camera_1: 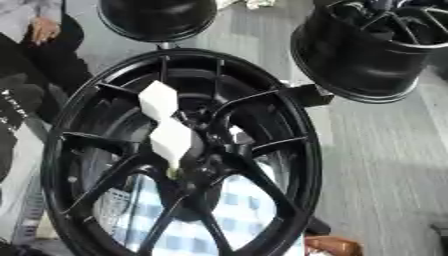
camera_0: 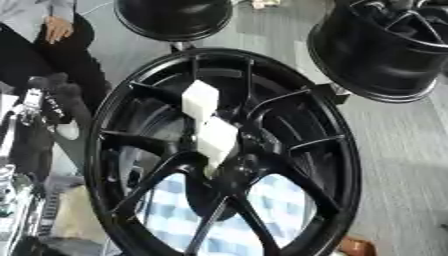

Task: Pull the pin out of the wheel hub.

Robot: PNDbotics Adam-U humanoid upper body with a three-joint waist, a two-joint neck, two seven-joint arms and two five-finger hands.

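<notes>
- Hub (camera_0: 337, 150): black spoked wheel, lying flat, filling mid-frame.
- Pin (camera_0: 216, 139): white, blocky, slanting down into the hub's centre; not yet pulled.
- My hands: the left at the left edge of both views, the right not clearly seen.
- Step, as I judge it: the reach. Next, close round the pin and draw along its axis.
- Both eye views show clutter (camera_0: 17, 200) at lower left.

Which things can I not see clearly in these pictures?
- Pin: white blocks cover the wheel hub centre in both views.
- Robot hands: the right does not show clearly in either view.
- Wheel's lower rim: cut off by the bottom edge.
- Upper-right wheel: cut off by the top and right edges.
</notes>
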